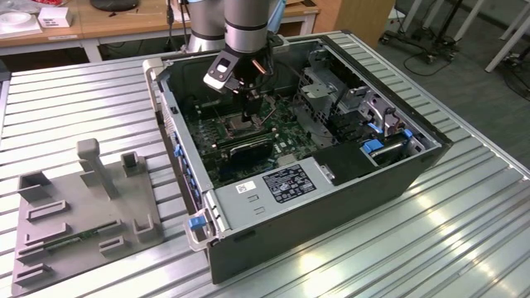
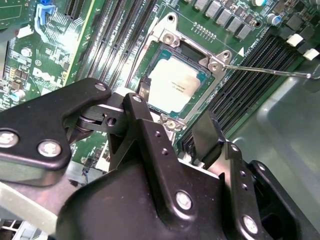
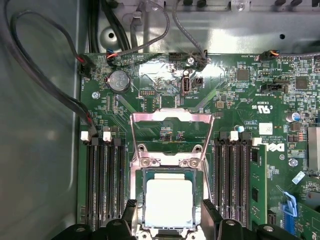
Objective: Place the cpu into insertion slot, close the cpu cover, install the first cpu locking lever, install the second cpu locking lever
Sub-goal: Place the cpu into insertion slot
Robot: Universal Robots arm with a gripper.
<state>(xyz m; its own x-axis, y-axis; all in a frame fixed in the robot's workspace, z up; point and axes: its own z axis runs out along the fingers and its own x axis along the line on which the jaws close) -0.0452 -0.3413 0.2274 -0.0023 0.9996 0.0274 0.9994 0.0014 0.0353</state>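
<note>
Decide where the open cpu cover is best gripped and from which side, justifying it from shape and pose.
Take the cpu cover by its free crossbar, the edge farthest from the hinge beside the cpu. The frame lies swung back with a cut-out centre and thin side rails, so that bar offers the most leverage. Coming from above, pinching across it, looks best.

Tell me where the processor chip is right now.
In both wrist views the chip lies in its socket, between the two banks of black memory slots, with the cover swung open beside it.
</note>
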